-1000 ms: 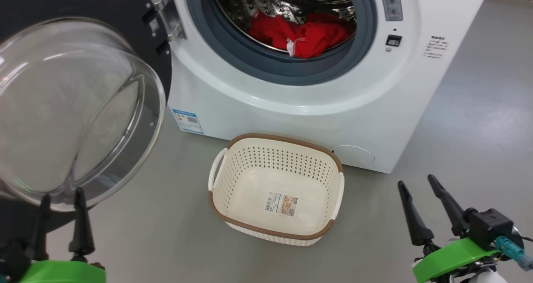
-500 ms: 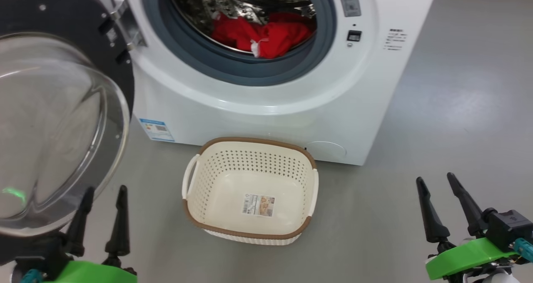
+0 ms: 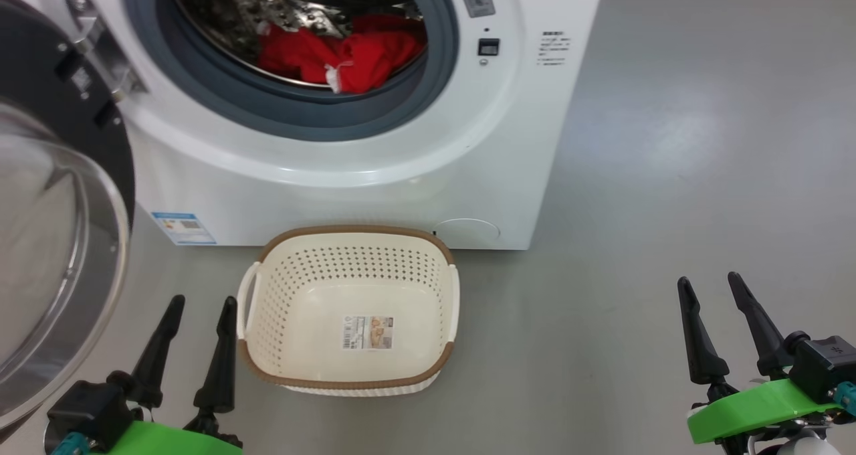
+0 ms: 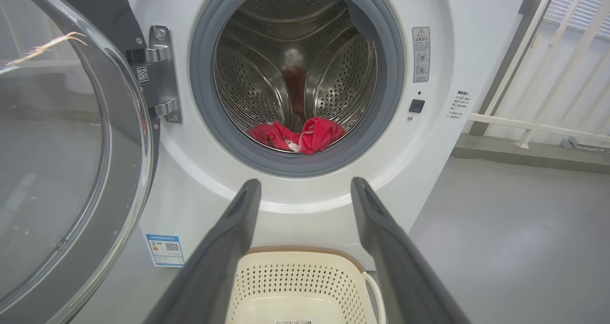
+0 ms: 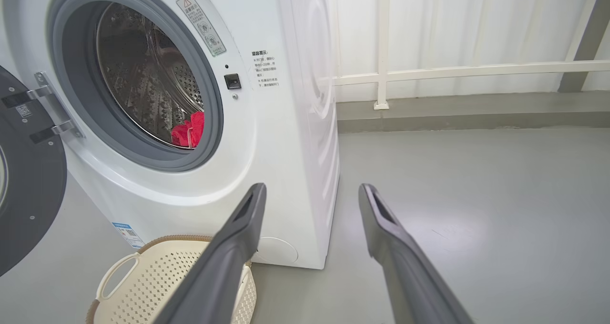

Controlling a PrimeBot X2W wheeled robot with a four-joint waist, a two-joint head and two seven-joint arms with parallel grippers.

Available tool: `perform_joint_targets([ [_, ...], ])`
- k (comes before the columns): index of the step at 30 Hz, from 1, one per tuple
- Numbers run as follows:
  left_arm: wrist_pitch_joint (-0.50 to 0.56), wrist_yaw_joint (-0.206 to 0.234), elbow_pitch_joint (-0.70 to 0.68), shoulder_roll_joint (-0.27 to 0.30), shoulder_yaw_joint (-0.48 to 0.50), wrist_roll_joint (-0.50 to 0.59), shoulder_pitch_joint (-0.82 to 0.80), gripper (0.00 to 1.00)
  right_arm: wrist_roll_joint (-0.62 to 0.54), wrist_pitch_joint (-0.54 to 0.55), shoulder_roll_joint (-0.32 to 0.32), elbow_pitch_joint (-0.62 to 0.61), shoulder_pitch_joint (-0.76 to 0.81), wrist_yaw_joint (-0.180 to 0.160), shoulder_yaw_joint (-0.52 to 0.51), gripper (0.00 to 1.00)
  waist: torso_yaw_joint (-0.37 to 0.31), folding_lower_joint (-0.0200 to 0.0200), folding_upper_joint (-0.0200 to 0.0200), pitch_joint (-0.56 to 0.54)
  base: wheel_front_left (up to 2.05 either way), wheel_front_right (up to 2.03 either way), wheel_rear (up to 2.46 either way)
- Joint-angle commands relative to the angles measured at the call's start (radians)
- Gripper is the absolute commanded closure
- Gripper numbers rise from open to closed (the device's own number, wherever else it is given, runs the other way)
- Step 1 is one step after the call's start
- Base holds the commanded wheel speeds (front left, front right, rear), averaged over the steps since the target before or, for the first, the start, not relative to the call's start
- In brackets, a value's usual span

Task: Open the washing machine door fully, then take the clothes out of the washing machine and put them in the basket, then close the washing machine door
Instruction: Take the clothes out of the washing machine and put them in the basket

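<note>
Head view: the round door (image 3: 63, 254), glossy black rim around a bulging clear glass bowl, hangs swung out to the left of the big white front-loading washing machine (image 3: 374, 174). The bright red clothes (image 3: 334, 50) with a scrap of white trim lie heaped at the front of the perforated steel drum (image 3: 221, 13). The small cream perforated plastic basket (image 3: 354, 230) with a brown rim sits empty on the grey floor (image 3: 635, 174), just before the machine. The left claw (image 3: 204, 301), fingers apart and empty, is near the glass and just beside the basket's handle — a careless lift could knock either. The right claw (image 3: 707, 280), likewise spread and empty, is well off to the right.

Left wrist view: the heap lies low behind the grey rubber seal (image 4: 202, 90). A shallow pinch might drag a garment onto the floor.

Right wrist view: the door's edge is cut off — it is probably fully open; if not, it could crowd the reaching arm.
</note>
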Motion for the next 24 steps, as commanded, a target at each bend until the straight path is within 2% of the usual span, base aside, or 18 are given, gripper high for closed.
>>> perform_joint_targets([
  [1,-0.005,0.001,-0.035,0.02,0.029,-0.016,0.001,0.0,0.008,-0.006,-0.009,-0.03,-0.009,0.007,0.017,0.0,-0.032,0.0,-0.0001,0.003,0.0,0.0,0.0],
  [10,-0.005,0.001,-0.056,0.011,0.005,-0.036,0.033,0.0,0.012,-0.006,0.002,-0.041,0.008,0.007,-0.01,0.0,-0.087,0.0,-0.0001,-0.004,0.0,0.0,0.0],
  [24,-0.005,0.001,-0.068,0.012,-0.003,-0.047,0.045,0.0,0.013,-0.006,0.012,-0.047,0.018,0.007,-0.032,0.0,-0.091,0.0,-0.0001,-0.008,0.0,0.0,0.0],
])
